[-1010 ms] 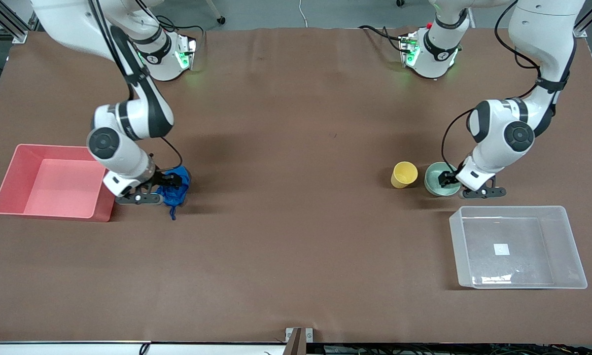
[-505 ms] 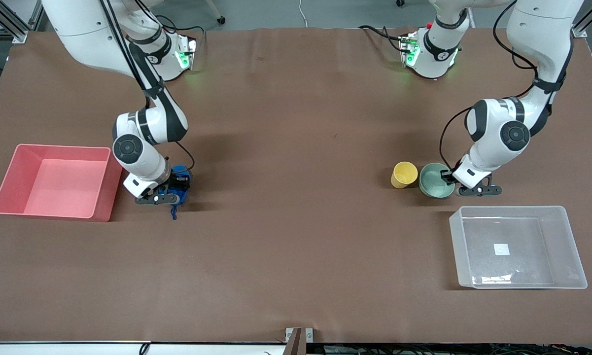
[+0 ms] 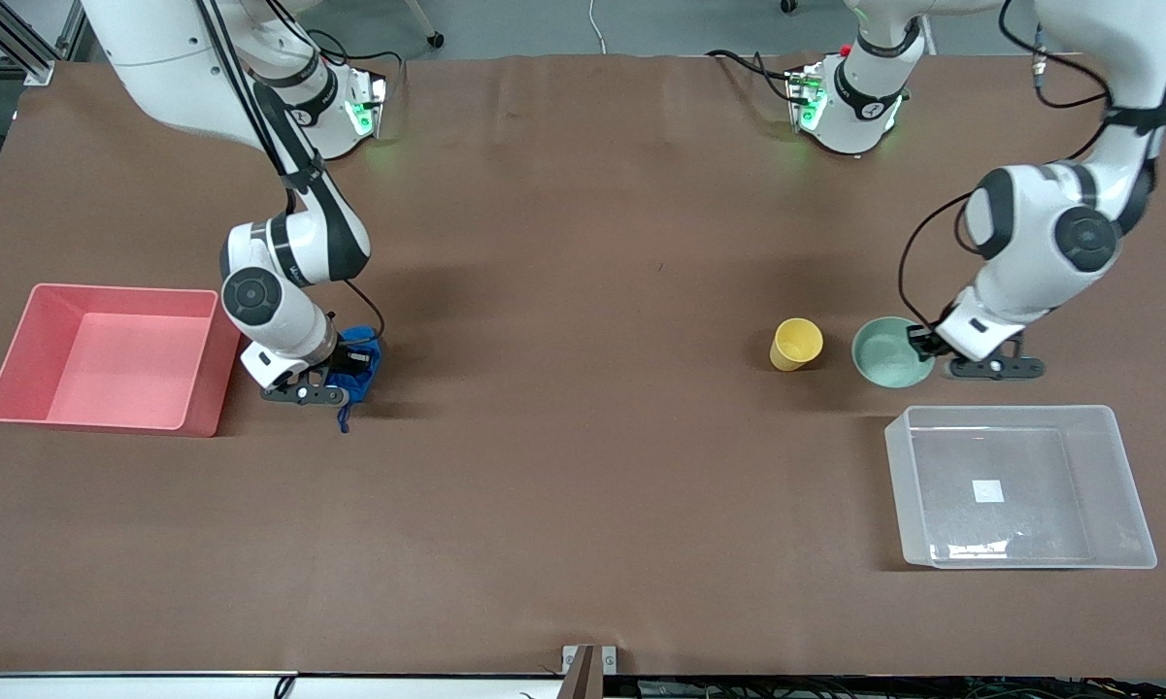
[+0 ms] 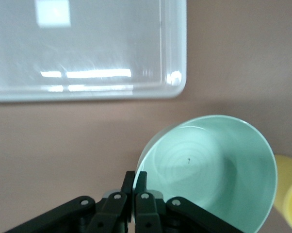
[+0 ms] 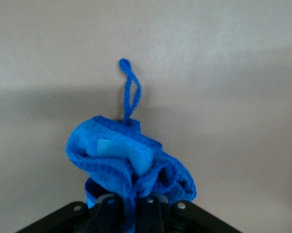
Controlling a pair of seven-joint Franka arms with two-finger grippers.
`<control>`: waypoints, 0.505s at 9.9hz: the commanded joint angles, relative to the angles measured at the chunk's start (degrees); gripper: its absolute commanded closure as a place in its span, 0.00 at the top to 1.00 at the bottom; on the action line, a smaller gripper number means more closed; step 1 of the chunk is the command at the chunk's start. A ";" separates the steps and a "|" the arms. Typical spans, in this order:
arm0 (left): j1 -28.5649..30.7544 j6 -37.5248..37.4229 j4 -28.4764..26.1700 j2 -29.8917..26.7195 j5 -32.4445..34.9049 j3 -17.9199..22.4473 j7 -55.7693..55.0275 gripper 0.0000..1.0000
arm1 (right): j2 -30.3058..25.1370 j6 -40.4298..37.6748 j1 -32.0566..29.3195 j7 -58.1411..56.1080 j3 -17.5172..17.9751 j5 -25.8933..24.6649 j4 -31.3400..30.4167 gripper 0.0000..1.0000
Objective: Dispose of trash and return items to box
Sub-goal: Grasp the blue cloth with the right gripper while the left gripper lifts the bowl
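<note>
Clamping the rim of the mint-green bowl (image 3: 891, 353), the left gripper (image 3: 924, 342) sits between the yellow cup (image 3: 796, 344) and the clear box (image 3: 1019, 485); the right gripper (image 3: 348, 363), pinched on the blue wad (image 3: 357, 374), is beside the pink bin (image 3: 107, 355).

Left wrist view: fingers (image 4: 140, 182) squeeze the bowl's wall (image 4: 209, 170), box (image 4: 88, 48) close by.

Right wrist view: fingers (image 5: 147, 206) grip the wad (image 5: 129, 162), its strand hanging free.

The front view looks down from high across the table (image 3: 583, 505), facing both bases. Each wrist view looks close down past its fingers; the left shares the bowl (image 4: 219, 165) and box (image 4: 88, 48) with it, the right the trash (image 5: 131, 165).
</note>
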 commanded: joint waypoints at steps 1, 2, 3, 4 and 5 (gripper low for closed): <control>0.15 -5.87 13.75 7.52 -0.94 1.04 1.72 0.00 | -2.74 -25.20 -0.62 2.15 -0.82 -0.25 16.43 0.01; 0.15 -5.80 19.38 11.81 -1.90 1.48 1.81 0.00 | -4.31 -32.46 -3.67 0.40 -1.00 -0.43 21.65 0.01; 0.24 -5.88 26.48 16.82 -3.82 2.01 2.25 0.01 | -6.67 -34.79 -7.79 -6.49 -1.08 -1.04 22.92 0.01; 0.24 -6.06 31.69 20.96 -6.36 4.01 5.82 0.01 | -8.43 -35.08 -12.97 -13.43 -1.17 -3.39 22.58 0.01; 0.24 -6.06 35.05 24.65 -11.09 6.38 10.38 0.01 | -8.71 -34.82 -17.81 -19.42 -1.17 -5.16 22.49 0.01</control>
